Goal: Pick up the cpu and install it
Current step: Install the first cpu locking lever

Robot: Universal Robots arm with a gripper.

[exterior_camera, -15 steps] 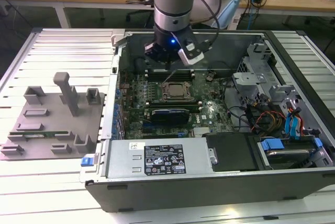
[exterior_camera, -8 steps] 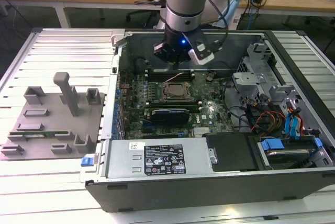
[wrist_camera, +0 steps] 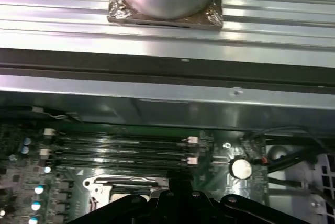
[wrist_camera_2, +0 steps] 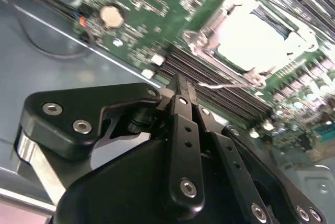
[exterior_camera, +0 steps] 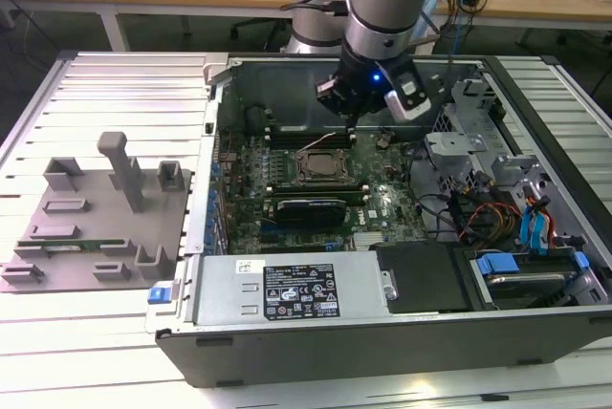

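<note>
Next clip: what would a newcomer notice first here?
The open grey computer case with its green motherboard dominates the exterior view. The black gripper hangs just above the square metal-framed socket, where a pale silvery square cpu lies. At the exterior view's left sits a grey parts tray.

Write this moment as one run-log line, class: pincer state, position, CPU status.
pincer: shut, nothing visibly held | position: over motherboard, beside socket | cpu: pale top showing inside socket frame

A white-and-black label sits on the power supply — its print too small to read.
</note>
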